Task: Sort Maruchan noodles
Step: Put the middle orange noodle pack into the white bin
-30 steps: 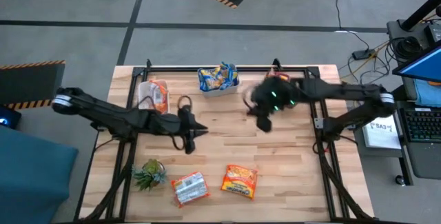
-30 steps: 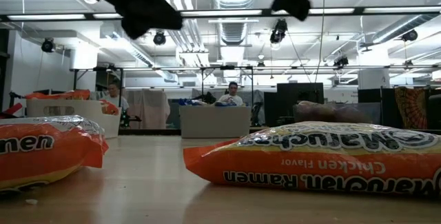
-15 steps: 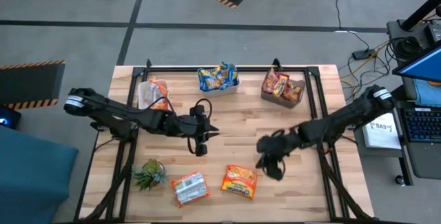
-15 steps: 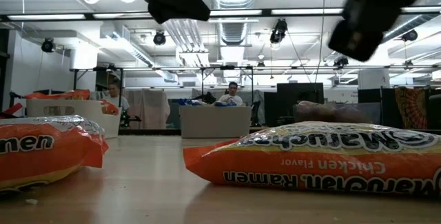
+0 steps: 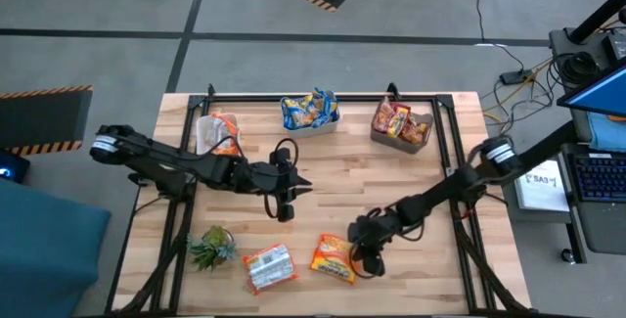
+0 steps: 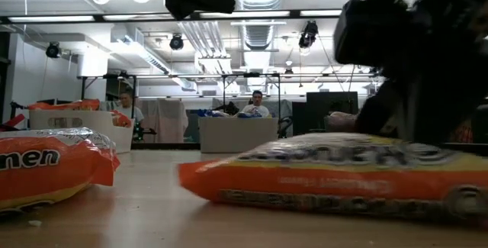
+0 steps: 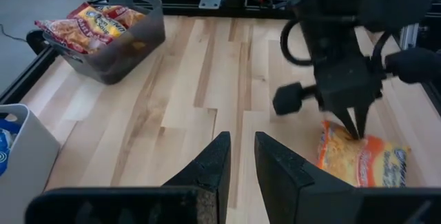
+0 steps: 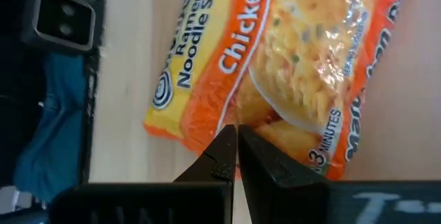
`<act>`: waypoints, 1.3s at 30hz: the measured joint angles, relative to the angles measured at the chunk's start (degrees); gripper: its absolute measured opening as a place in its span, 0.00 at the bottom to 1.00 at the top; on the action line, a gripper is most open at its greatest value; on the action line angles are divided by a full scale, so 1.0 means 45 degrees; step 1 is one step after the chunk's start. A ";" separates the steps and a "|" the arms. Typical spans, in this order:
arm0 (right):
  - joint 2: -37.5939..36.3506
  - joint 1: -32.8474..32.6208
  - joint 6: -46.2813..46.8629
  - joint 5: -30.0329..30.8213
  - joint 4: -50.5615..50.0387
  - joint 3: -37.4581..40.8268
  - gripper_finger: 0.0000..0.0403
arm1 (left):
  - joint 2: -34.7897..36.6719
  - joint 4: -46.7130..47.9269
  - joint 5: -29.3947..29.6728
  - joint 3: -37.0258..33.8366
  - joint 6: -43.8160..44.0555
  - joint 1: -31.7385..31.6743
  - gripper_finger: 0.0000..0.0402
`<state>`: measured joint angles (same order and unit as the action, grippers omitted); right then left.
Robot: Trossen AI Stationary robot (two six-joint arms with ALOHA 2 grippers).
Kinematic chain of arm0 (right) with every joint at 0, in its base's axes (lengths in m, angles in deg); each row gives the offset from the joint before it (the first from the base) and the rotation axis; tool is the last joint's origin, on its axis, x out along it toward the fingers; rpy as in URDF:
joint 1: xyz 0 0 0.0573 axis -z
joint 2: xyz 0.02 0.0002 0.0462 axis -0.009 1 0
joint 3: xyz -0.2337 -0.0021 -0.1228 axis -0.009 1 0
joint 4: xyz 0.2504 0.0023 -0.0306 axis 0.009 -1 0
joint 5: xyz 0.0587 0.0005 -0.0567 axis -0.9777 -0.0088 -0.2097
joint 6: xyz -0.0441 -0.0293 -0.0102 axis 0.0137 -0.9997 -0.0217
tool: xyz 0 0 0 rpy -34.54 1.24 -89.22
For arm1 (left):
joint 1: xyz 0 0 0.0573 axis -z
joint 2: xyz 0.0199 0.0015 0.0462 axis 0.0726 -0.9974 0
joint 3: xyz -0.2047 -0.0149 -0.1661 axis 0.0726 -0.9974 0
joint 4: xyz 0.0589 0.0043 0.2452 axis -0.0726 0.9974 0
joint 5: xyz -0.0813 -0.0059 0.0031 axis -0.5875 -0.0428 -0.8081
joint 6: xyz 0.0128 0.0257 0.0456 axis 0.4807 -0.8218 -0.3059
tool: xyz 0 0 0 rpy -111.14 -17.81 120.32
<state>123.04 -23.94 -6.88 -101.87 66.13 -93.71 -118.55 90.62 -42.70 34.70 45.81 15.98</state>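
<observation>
The right claw (image 5: pixel 364 257) has swung down from mid-desk onto the orange chicken packet (image 5: pixel 334 258) near the desk's front edge, nudging it; its fingers are pinched on the packet's edge. The left claw (image 5: pixel 290 193) hovers mid-desk, nearly closed and empty.

I have swung my right claw (image 5: pixel 364 259) down from the far bins onto the orange noodle packet (image 5: pixel 334 258), nudging it slightly askew.
</observation>
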 joint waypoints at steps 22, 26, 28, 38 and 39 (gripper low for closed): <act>-0.0893 0.4776 -0.2880 0.2720 -0.0442 -0.0104 0.02 | -0.0005 -0.0152 0.0461 -0.0570 0.1051 0.0000 0.15; -0.1883 0.4509 -0.3079 0.2636 -0.1605 -0.0104 0.02 | -0.0014 -0.0539 0.0462 -0.1150 0.1635 0.0000 0.22; -0.2306 0.4238 -0.3103 0.2587 -0.2450 -0.0104 0.02 | -0.0015 -0.1243 0.0461 -0.1553 0.1974 0.0000 0.26; -0.2462 0.2997 -0.2652 0.2733 -0.2010 0.0911 0.02 | -0.0015 -0.6233 0.0667 -0.4252 0.3525 0.0000 0.46; -0.2257 0.2996 -0.2529 0.2924 -0.1706 0.1062 0.02 | -0.0018 -0.6514 0.0675 -0.4443 0.3673 0.0000 0.47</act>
<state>112.88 -10.45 -18.26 -88.71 58.45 -88.93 -118.63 61.30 -39.66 14.70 62.34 15.98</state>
